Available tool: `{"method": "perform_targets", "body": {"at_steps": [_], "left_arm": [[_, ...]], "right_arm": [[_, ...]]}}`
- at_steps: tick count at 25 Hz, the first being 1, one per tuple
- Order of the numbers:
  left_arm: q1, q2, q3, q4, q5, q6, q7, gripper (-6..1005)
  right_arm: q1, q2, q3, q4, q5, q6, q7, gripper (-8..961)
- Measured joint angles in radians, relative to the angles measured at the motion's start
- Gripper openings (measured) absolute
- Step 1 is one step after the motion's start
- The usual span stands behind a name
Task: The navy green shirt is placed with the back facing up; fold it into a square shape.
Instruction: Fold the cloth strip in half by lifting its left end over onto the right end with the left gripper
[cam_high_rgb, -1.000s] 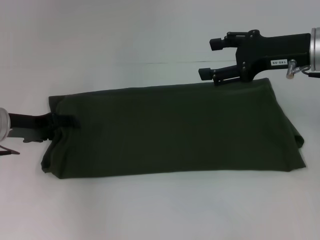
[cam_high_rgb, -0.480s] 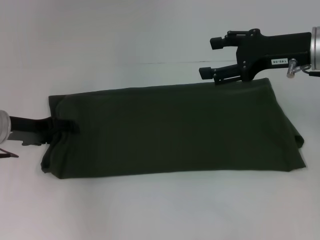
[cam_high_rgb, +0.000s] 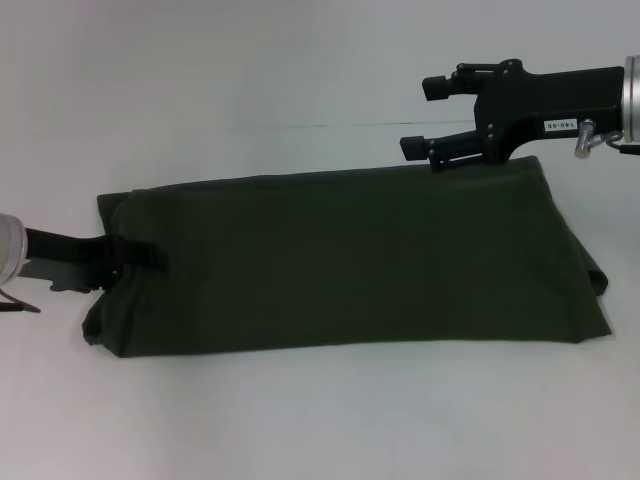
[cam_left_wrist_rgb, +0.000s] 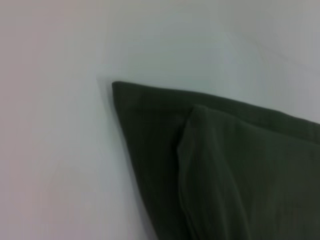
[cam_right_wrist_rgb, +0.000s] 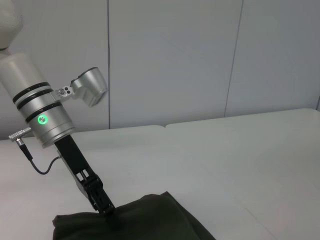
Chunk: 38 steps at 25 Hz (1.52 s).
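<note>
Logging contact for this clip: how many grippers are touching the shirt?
1 clearly: the left gripper at the navy green shirt's left end. The right gripper sits open at its far edge; contact unclear.

Navy green shirt (cam_left_wrist_rgb: 235, 170) lying flat on the white table (cam_left_wrist_rgb: 55, 150), one pointed corner (cam_left_wrist_rgb: 116, 86) reaching out over bare surface. Upper layer (cam_left_wrist_rgb: 220, 175) folded over the lower one, its rounded fold edge set back from the corner. No gripper fingers visible in the left wrist view.

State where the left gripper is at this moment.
In the head view, the left gripper is low on the robot's left, its fingers at the left end of the green shirt lying on the white table.
</note>
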Motion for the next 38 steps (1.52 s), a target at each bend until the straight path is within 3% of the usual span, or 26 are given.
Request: {"method": "perform_targets", "body": {"at_steps": [32,38], "left_arm": [[-0.058,0.019,0.022,-0.043,0.043,0.019,-0.002,860],[-0.074,0.019,0.041,-0.059,0.065,0.008,-0.009,700]], "right_arm": [[-0.005,0.008,-0.008,-0.003,-0.003,0.006,0.0,917],[-0.004,0.015,-0.014,-0.015,-0.003,0.012,0.0,917]]}}
